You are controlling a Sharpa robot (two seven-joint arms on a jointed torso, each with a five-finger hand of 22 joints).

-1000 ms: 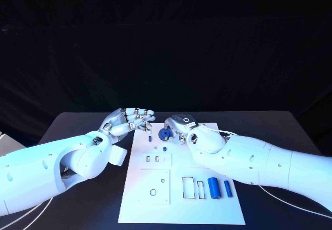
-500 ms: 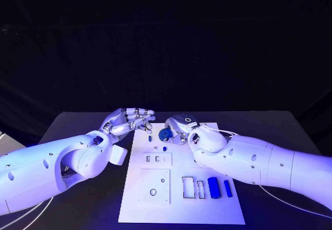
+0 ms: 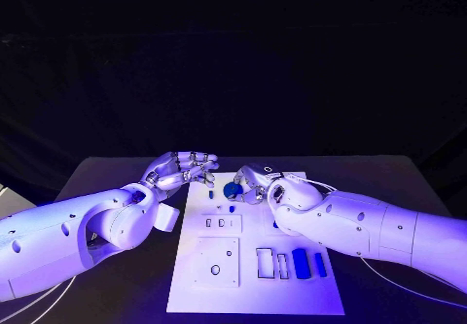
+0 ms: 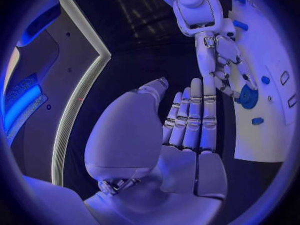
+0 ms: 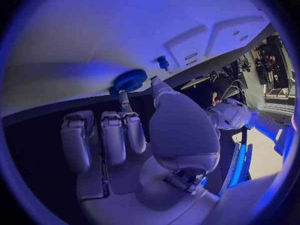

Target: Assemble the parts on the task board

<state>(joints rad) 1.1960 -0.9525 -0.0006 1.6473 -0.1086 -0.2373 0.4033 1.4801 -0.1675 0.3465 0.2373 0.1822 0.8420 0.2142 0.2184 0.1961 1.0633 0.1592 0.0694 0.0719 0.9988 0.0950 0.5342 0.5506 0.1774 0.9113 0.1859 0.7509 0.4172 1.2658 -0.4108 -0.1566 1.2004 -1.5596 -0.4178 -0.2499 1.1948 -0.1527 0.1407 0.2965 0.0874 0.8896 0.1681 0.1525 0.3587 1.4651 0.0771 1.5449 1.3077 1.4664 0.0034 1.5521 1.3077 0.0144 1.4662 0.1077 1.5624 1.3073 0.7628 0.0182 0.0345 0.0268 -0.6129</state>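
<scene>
Head view: a round blue toothed gear (image 3: 233, 190) lies flat at the far end of the white rectangular task board (image 3: 219, 297), flat face up. The right silver hand (image 3: 255, 180) pinches it between thumb and fingertips. Two blue cylinders (image 3: 299, 264) lie lengthwise near the board's near right edge. The left silver hand (image 3: 182, 171) hovers beside the board, fingers loosely curled, holding nothing.

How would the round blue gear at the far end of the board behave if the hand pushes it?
The blue gear looks rigid and small, probably light. Its round toothed rim suggests it could roll if tipped on edge. The right hand touches it on the smooth white task board, so it may slide easily.
</scene>
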